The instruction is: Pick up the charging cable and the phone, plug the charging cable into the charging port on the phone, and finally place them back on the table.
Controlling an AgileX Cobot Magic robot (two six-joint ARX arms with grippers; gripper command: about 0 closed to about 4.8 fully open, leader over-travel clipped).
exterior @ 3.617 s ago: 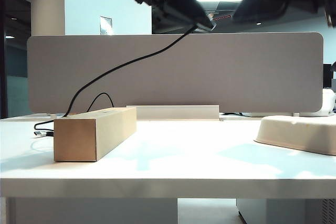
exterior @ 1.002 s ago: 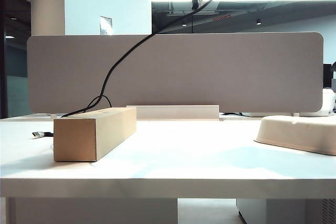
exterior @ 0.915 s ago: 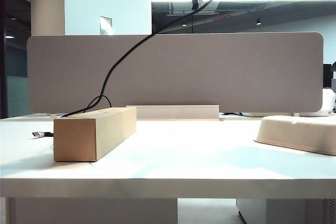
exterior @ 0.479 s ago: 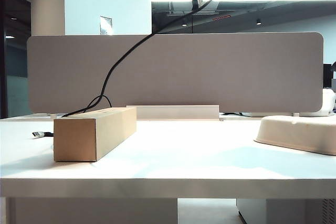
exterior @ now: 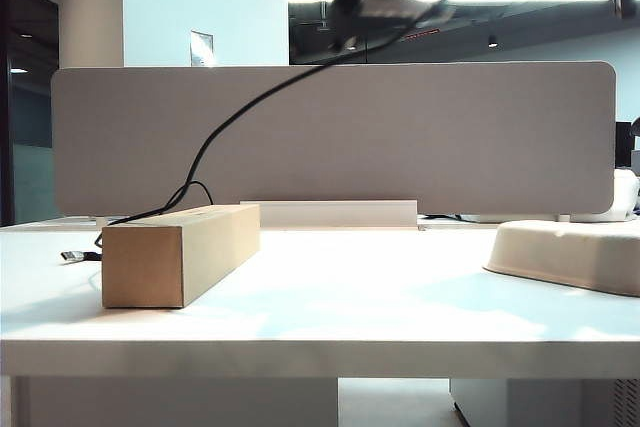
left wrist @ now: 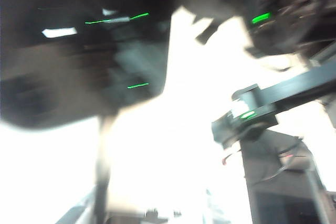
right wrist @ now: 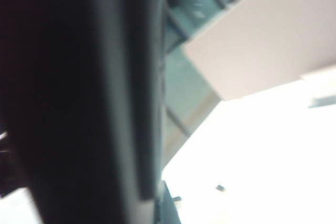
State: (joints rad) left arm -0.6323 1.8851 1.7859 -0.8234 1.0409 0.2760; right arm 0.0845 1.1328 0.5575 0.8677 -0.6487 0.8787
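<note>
One charging cable (exterior: 215, 132) rises from behind the single cardboard box (exterior: 180, 252) on the table (exterior: 350, 307) to two dark, blurred grippers high above the box. The right gripper (right wrist: 152, 192) is shut. The left gripper is unreadable.

Left tool (left wrist: 173, 77) blurred, unreadable

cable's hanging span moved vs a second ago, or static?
Yes. The charging cable now meets the divider panel's top edge further right, so its upper run lies flatter; the loop by the cardboard box looks unchanged.
</note>
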